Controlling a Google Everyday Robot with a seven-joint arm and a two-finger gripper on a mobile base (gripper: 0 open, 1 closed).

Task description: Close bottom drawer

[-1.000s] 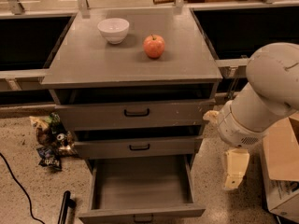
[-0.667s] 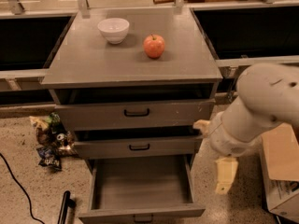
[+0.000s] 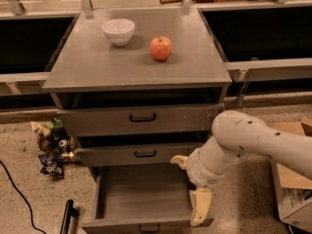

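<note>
Camera view, end effector (image 3: 193, 191) at open bottom drawer (image 3: 139, 195)

Dim warm light; soft shadows by bowl (image 3: 118, 30), apple (image 3: 161, 48); jaws pale at bottom drawer (image 3: 141, 194), right side.

Smooth, rounded off-white arm casing (image 3: 253, 140), dotted with a few small dark holes; paler wrist collar (image 3: 202, 168); cream-yellow pincer (image 3: 200, 207) at the arm's lower end, low in view.
</note>
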